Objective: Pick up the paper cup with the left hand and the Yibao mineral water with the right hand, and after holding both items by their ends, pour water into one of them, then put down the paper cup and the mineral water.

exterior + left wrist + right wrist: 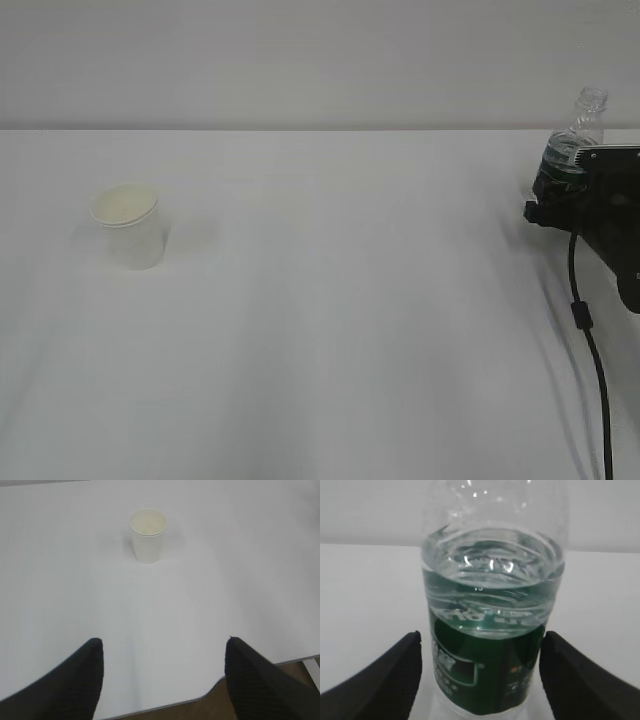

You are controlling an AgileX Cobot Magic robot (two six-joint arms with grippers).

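Observation:
The paper cup [128, 225] stands upright on the white table at the left, white with a cream inside. In the left wrist view the paper cup [148, 535] is far ahead of my left gripper [163, 642], which is open and holds nothing. That gripper does not show in the exterior view. The Yibao mineral water [573, 135] stands at the far right, uncapped, with water up to above its green label. My right gripper [480, 640] is open with the Yibao mineral water [490, 630] between its fingers. A thin gap shows at the left finger [395, 675].
The white table [340, 330] stretches between cup and bottle. Its near edge [165, 706] runs under my left gripper, with brown floor below. A black cable [590, 350] hangs down from the right arm at the right edge.

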